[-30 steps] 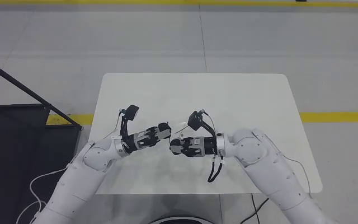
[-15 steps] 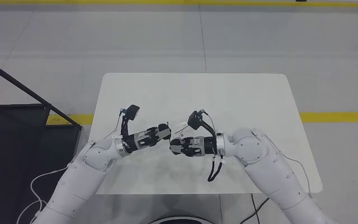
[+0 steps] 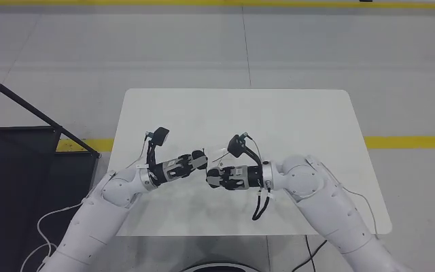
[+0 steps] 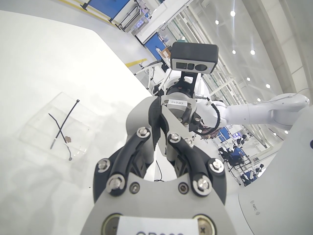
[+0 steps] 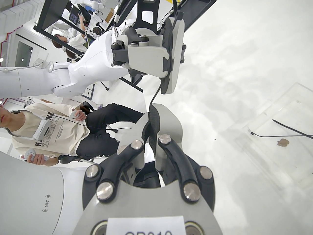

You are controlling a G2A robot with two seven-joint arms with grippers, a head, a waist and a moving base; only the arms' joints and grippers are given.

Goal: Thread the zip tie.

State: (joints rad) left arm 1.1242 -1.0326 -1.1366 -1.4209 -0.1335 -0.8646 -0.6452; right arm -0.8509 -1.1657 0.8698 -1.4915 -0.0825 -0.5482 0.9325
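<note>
Now, zip tie [image 5: 155, 95] between right gripper [image 5: 152, 110] and left gripper [image 5: 167, 88], both jaws clenched on it.

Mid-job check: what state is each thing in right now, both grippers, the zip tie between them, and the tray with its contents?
left gripper: shut on the zip tie, above the table.
right gripper: shut on the same zip tie, facing the left gripper.
zip tie: held in the air between both grippers; threaded or not, cannot tell.
clear tray: flat on the table.
spare zip ties: lying loose and crossed in the tray, unlooped.
</note>
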